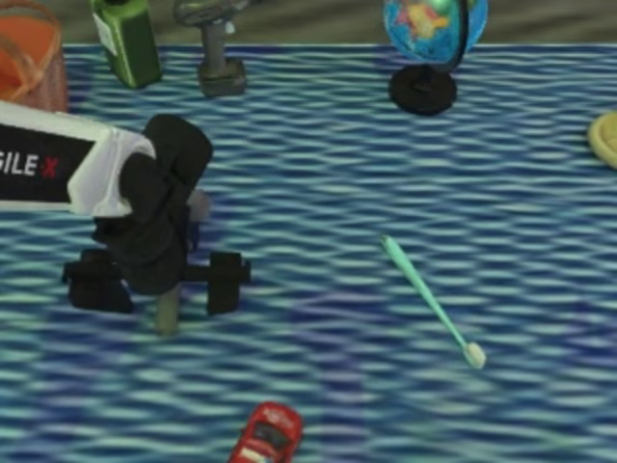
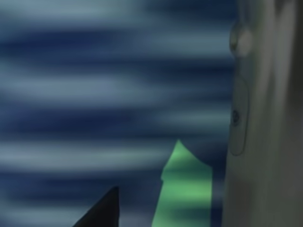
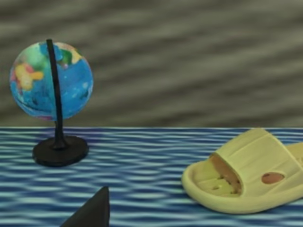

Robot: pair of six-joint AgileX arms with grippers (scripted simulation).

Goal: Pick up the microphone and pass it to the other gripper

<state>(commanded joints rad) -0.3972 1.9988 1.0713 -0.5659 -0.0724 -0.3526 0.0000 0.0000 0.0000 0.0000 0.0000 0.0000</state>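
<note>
Reaching across the blue rippled table (image 1: 318, 174) from its left side, my left arm holds the left gripper (image 1: 162, 265) directly over the microphone (image 1: 168, 313). Only the grey handle pokes out below it. I cannot tell whether this gripper is closed on it.

The microphone looks light, stiff and smooth, so I would grip it mid-handle.

The right gripper (image 3: 90, 210) waits near a globe (image 3: 51, 80); its state is unclear too.

Even, flat light; soft shadows; left wrist view heavily blurred.
</note>
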